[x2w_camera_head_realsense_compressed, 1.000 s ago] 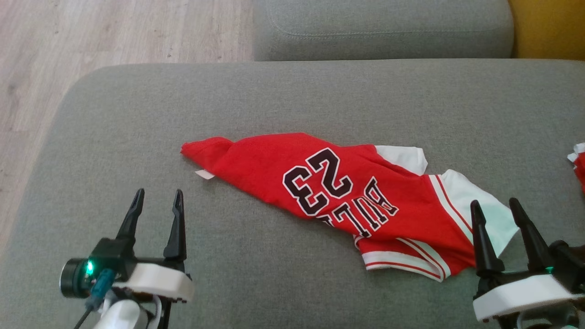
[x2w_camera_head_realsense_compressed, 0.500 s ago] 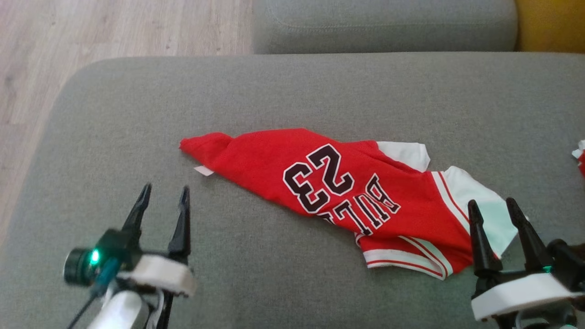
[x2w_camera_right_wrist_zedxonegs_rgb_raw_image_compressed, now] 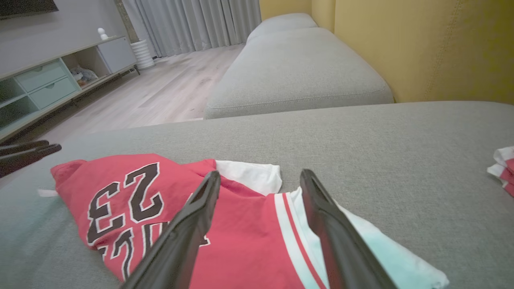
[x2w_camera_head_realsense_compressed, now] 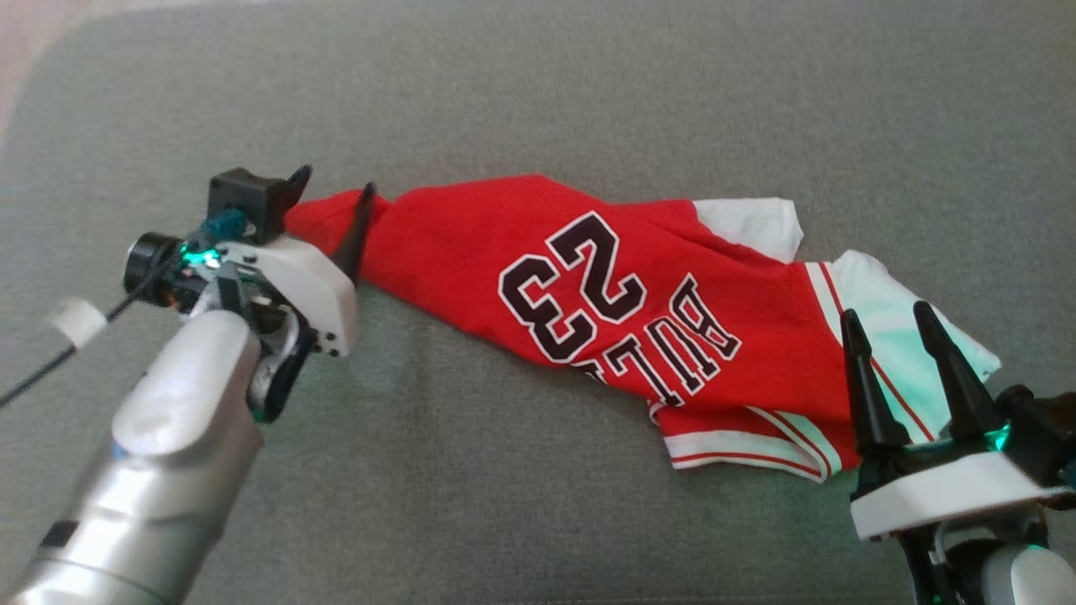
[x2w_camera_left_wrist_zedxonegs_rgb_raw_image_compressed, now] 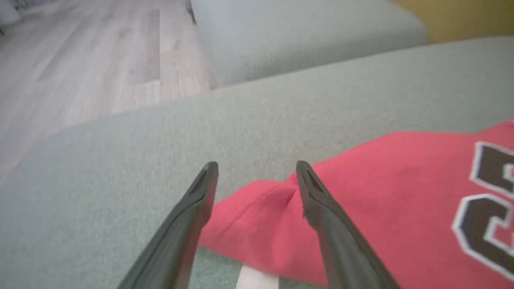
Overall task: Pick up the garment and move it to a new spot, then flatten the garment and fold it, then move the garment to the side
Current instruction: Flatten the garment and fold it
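Straddling red tip of garment (x2w_camera_head_realsense_compressed: 471,244), L hand (x2w_camera_head_realsense_compressed: 335,181) spread wide, gripping nothing; R hand (x2w_camera_head_realsense_compressed: 884,311) same, but at a white sleeve.

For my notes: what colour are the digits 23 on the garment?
The digits are black with a white outline; the head view shows them best.

garment: red fabric jersey with white sleeves and striped trim (x2w_camera_head_realsense_compressed: 454,227) — all readable print sits on it
number: "23" (x2w_camera_head_realsense_compressed: 576,290), big black digits with white outline, upside down in the head view
number, right wrist view: "23" (x2w_camera_right_wrist_zedxonegs_rgb_raw_image_compressed: 126,194) again, tilted
number, left wrist view: part of the black digits (x2w_camera_left_wrist_zedxonegs_rgb_raw_image_compressed: 486,200) at the right edge, cut off
lettering: "BUL" (x2w_camera_head_realsense_compressed: 672,357), black-and-white block style, just beside the digits — a further letter runs into a fold, cannot tell which
tag: small white tag (x2w_camera_left_wrist_zedxonegs_rgb_raw_image_compressed: 257,281) under the red edge, print unreadable
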You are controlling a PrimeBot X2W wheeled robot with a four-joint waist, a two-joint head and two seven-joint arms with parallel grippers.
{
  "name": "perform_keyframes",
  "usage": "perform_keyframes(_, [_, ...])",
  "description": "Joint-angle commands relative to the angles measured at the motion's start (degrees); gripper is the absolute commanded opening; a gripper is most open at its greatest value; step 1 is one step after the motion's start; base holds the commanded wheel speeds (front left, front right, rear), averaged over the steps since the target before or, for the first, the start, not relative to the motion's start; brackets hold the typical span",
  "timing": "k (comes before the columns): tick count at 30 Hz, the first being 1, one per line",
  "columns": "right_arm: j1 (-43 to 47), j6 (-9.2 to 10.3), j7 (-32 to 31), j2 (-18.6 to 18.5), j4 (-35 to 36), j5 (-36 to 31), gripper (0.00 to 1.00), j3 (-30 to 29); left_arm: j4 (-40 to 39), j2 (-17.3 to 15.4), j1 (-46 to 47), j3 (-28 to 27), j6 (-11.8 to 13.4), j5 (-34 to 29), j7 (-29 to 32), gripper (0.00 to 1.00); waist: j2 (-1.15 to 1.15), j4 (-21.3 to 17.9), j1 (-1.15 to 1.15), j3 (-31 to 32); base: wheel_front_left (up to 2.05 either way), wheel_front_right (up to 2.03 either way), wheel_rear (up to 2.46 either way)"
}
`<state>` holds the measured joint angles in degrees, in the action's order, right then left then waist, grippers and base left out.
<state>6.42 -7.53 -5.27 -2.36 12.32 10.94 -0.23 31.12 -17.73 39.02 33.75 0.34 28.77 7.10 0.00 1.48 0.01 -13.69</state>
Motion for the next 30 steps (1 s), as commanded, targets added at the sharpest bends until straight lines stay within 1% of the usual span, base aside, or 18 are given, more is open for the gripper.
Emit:
perform_keyframes(1, [-2.20,0.04,0.48,-0.62,1.84,0.15,1.00,1.56,3.73,-1.47,4.34,-1.45,-1.22,0.58,1.89,1.00,0.00,-1.78,-0.01,-2.98,0.00,0.00,0.00])
perform_keyframes(3, [-2.72,0.04,0.84,-0.62,1.32,0.35,1.00,1.62,8.17,-1.09,5.73,-1.19,-2.01,1.13,3.80,1.00,0.00,-2.33,-0.01,-3.65,0.00,0.00,0.00])
perform_keyframes(4, [-2.72,0.04,0.84,-0.62,1.32,0.35,1.00,1.62,8.17,-1.09,5.73,-1.19,-2.01,1.13,3.80,1.00,0.00,-2.33,-0.01,-3.65,0.00,0.00,0.00])
perform_keyframes(7, [-2.95,0.04,1.35,-0.62,0.54,0.55,1.00,1.18,12.80,-0.22,6.47,-0.87,-2.95,2.28,6.53,1.00,0.00,-2.60,-0.01,-3.90,0.00,0.00,0.00])
perform_keyframes(8, [-2.94,0.04,1.49,-0.62,0.31,0.60,1.00,0.99,13.81,-0.06,6.56,-0.85,-3.02,2.48,6.79,0.78,0.00,-2.60,-0.01,-3.87,0.00,0.00,0.00])
perform_keyframes(9, [-2.93,0.04,1.59,-0.62,0.07,0.67,1.00,0.82,14.69,0.00,6.52,-0.57,-3.16,2.43,7.07,0.30,0.00,-2.56,-0.01,-3.80,0.00,0.00,0.00])
perform_keyframes(10, [-2.94,0.04,1.66,-0.62,-0.20,0.73,1.00,0.71,15.34,0.28,6.31,-0.56,-3.51,2.85,7.20,0.00,0.00,-2.49,-0.01,-3.65,0.00,0.00,0.00])
perform_keyframes(12, [-2.97,0.04,1.76,-0.61,-0.60,0.98,1.00,0.50,16.08,0.49,5.99,-0.16,-3.94,2.89,6.88,0.00,0.00,-2.12,-0.01,-3.22,0.00,0.00,0.00])
perform_keyframes(14, [-3.06,0.04,1.85,-0.60,-0.83,1.13,1.00,0.39,16.04,0.43,5.67,0.00,-3.88,2.58,5.12,0.00,0.00,-1.69,-0.01,-2.65,0.00,0.00,0.00])
perform_keyframes(18, [-2.71,0.04,1.85,-0.59,-1.32,1.36,1.00,-0.01,13.81,-0.08,3.72,-0.89,-2.13,2.42,-0.08,0.00,0.00,-0.84,-0.01,-0.62,0.00,0.00,0.00])
perform_keyframes(21, [-1.60,0.04,1.61,-0.58,-1.84,1.66,1.00,-0.41,9.52,-0.92,-0.56,-2.80,-0.33,4.04,-2.90,0.00,0.00,-0.37,-0.01,1.64,0.00,0.00,0.00])
perform_keyframes(25, [0.34,0.04,1.01,-0.55,-2.44,2.38,1.00,-1.09,-0.16,-2.60,-11.14,-6.56,3.61,8.18,-4.31,0.00,0.00,0.23,-0.01,4.64,0.00,0.00,0.00])
perform_keyframes(30, [2.06,0.04,0.21,-0.54,-2.81,3.44,1.00,-1.47,-14.81,-4.92,-28.32,-9.06,10.12,12.50,-1.56,0.00,0.00,0.69,-0.01,7.17,0.00,0.00,0.00])
